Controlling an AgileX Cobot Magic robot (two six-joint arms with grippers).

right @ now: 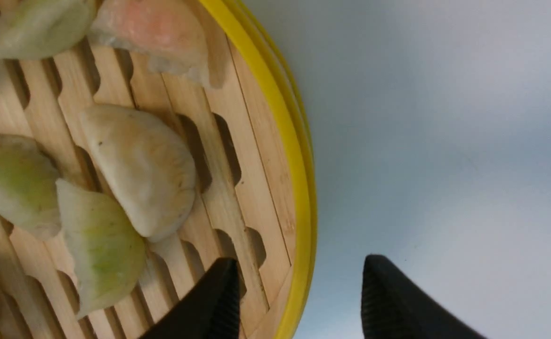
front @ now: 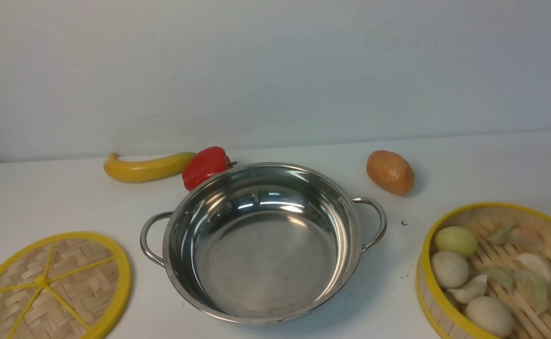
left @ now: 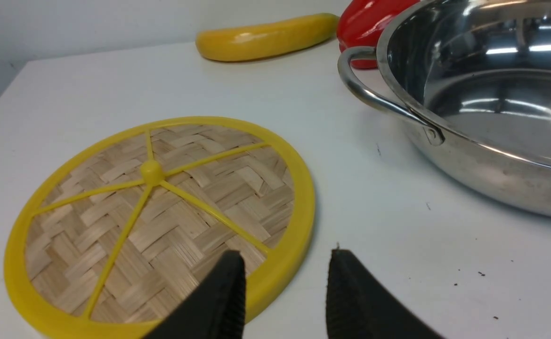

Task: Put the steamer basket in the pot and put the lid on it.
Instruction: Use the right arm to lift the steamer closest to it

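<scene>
Taking the pot (front: 266, 263) as the dial, seen from the robot's side:

- Pot sits mid-table (front: 468, 160), empty, steel bright, loop handles out at 3 and 9. Nothing in it, so the first half of the job is not yet done.
- Steamer basket (front: 422, 268) down at 4 o'clock, well apart from the pot and partly cut off by the edge of the front view. It stands upright on the table, with round buns (front: 449, 269) on the pot side and folded dumplings (right: 139, 169) across the slats.
- Lid (front: 52, 285) at 8 o'clock, lying flat with the spoked face up, clear of the pot's near handle.
- Strays along the back: banana (front: 146, 167) at about 10, red bell pepper (front: 206, 165) at 11, close behind the pot rim, and potato (front: 390, 172) at 1. None of them lies between basket and pot.

Claws (neither arm shows in the front view; the wrist views carry this):

- Right claw (right: 299, 263) has its jaws spread wide with nothing in them. One finger hangs over the slatted floor and the other over bare table, the yellow rim running between. I read that as lining up to pinch the wall, since a load of loose food leaves the thin wall as the only clean hold. I cannot tell whether a finger touches anything.
- Left claw (left: 286, 263) is parted too and carries nothing. It is poised above the table with the lid in its view, which looks like waiting its turn. A flat disc offers only its edge.

Likely next: close on the wall, lift level so the buns don't roll, and carry toward 10 o'clock to reach the pot.
</scene>
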